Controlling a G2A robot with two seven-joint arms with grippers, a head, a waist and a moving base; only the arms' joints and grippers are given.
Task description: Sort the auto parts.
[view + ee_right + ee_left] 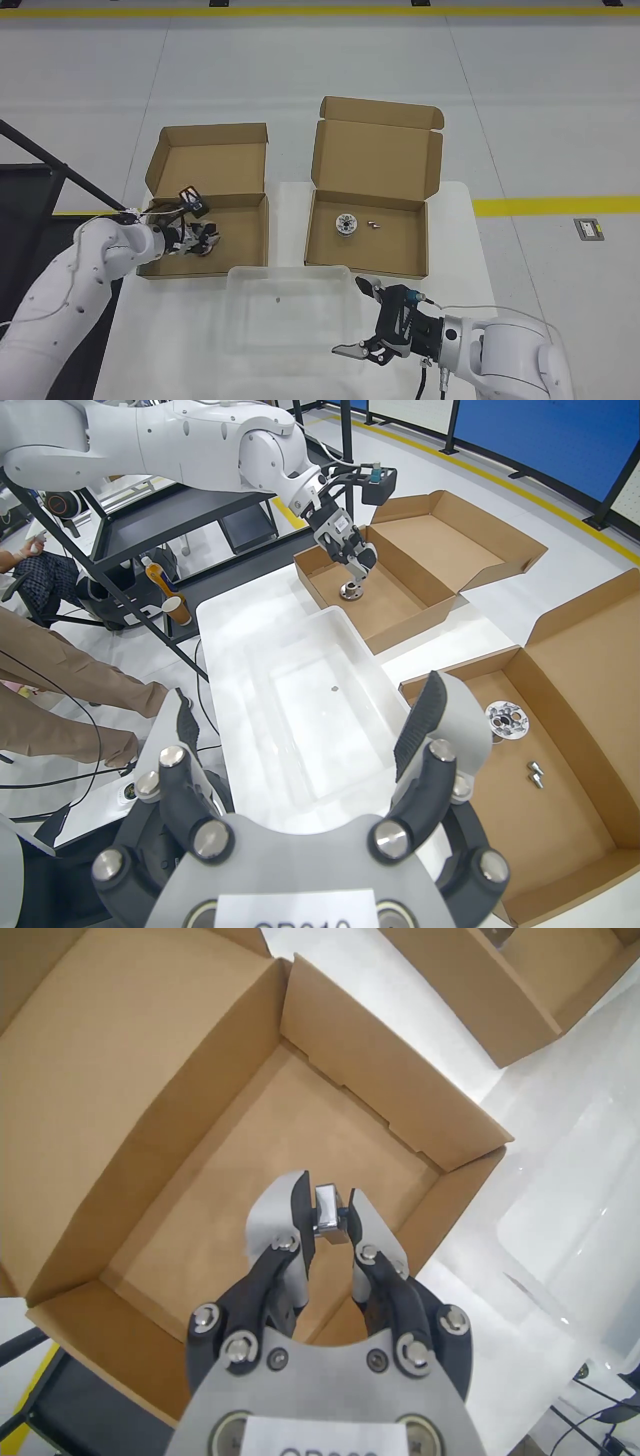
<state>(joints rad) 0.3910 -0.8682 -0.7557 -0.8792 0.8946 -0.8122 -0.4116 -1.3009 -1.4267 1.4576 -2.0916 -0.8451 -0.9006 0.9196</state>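
Pale grey floor all around, with a yellow tape line running across the far side. White table in the middle. Black metal rack beside it, blue wall panels beyond.

Nothing properly readable tbh. Left gripper has a white label, right gripper a white sticker, print on both cropped at the edge. Floor plaque is too tiny.

Box walls sit below the left claw; overhead is open.
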